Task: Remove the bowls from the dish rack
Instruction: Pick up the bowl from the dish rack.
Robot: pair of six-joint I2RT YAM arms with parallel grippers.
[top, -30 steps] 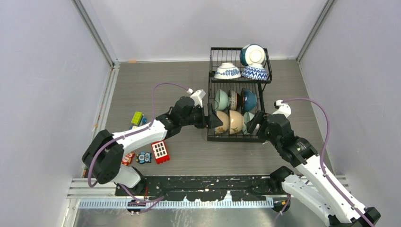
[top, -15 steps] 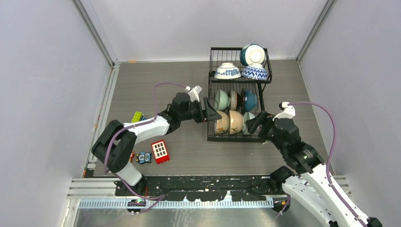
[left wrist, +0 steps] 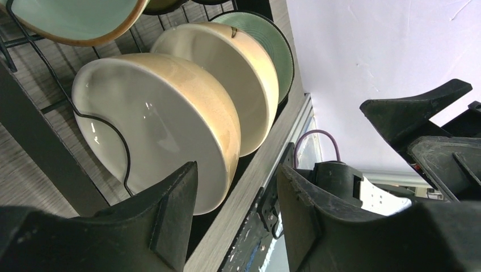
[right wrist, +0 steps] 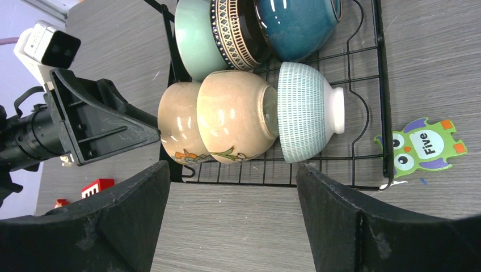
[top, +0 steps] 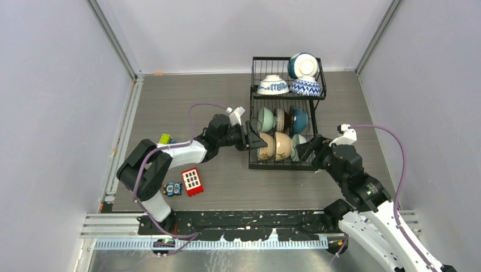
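Nine small round ceramic bowls [top: 282,145] sit in the black wire dish rack [top: 281,97]; none unloaded. Left gripper [left wrist: 237,170] and right gripper [right wrist: 232,167] flank it, jaws spread, empty.

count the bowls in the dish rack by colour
cream bowls: 2
pale green bowls: 2
dark teal bowls: 2
blue-and-white bowls: 2
brown patterned bowl: 1
total: 9

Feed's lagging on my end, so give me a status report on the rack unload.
Left gripper open at rim of end cream bowl. Right gripper open, empty, opposite end of row. All bowls in dish rack. Rack wire crosses that bowl.
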